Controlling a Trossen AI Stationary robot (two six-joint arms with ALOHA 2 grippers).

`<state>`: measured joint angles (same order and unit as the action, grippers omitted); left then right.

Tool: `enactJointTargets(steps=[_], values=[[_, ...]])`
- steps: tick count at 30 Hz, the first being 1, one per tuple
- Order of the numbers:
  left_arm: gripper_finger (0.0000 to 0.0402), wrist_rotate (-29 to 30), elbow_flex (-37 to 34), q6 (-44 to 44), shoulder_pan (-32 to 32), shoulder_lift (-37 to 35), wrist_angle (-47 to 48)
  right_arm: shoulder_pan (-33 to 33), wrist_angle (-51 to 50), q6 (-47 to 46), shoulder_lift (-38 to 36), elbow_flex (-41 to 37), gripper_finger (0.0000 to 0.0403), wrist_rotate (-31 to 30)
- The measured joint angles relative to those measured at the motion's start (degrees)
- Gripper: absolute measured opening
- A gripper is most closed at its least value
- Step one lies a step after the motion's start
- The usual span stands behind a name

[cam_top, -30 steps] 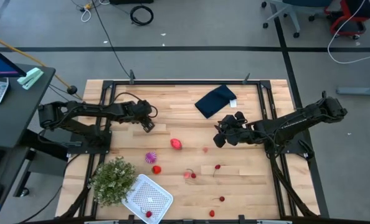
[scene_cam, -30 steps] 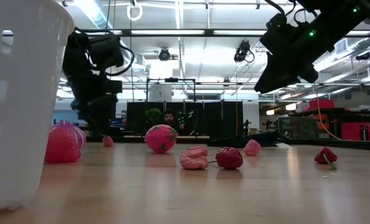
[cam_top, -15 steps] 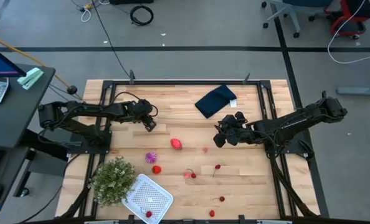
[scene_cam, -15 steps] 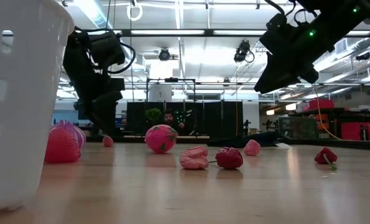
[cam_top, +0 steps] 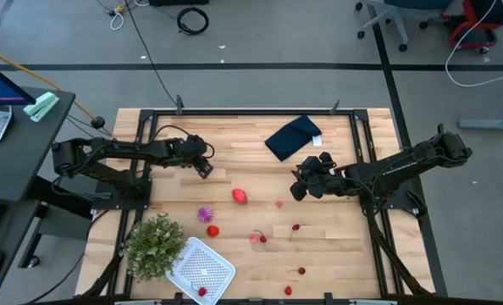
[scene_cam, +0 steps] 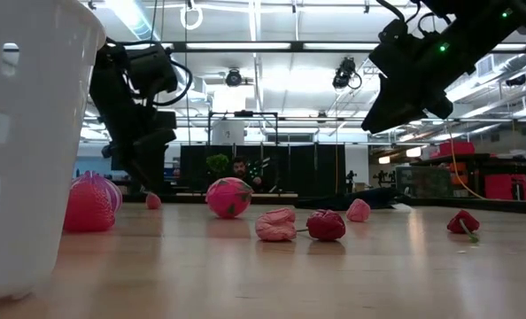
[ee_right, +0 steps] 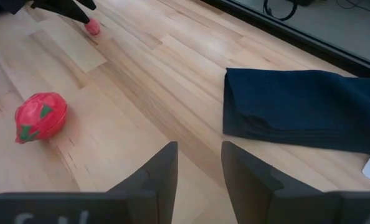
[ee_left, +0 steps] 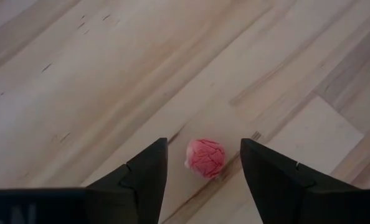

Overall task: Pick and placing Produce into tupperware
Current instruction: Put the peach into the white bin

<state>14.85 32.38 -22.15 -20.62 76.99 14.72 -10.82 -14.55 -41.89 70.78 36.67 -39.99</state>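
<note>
My left gripper (ee_left: 203, 144) is open, low over the far-left part of the table (cam_top: 203, 169). Its fingers stand on either side of a small pink-red berry (ee_left: 205, 158) without touching it; the berry lies on the wood (scene_cam: 153, 201). My right gripper (ee_right: 197, 177) is open and hangs above the table's right middle (cam_top: 301, 189). A strawberry-like red piece (cam_top: 240, 196), the spiky magenta piece (cam_top: 205, 213) and several small red fruits (cam_top: 258, 237) lie loose on the wood. The white perforated tupperware (cam_top: 204, 268) sits at the near-left edge.
A green bushy plant (cam_top: 154, 246) stands next to the tupperware on its left. A folded navy cloth (cam_top: 293, 136) lies near the far edge, beyond my right gripper. Small red fruits lie near the near edge (cam_top: 301, 271). A person shows in the room behind (scene_cam: 241, 168).
My left gripper has held its place low over the small pink-red berry, staying open. My right arm has kept still, and no fruit has moved.
</note>
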Motion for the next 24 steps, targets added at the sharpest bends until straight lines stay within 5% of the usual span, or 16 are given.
enactJointTargets(steps=[15, 24], values=[[0.02, 1.01, -0.04, -1.34, 1.63, 1.22, 0.01, -1.34, 0.0, 0.02, 0.02, 0.0, 0.0131, 0.0], [0.02, 3.1, 0.21, -2.75, 1.79, 9.06, -1.57, -1.36, 0.0, -0.09, 0.02, 0.0, 0.0131, -0.02]])
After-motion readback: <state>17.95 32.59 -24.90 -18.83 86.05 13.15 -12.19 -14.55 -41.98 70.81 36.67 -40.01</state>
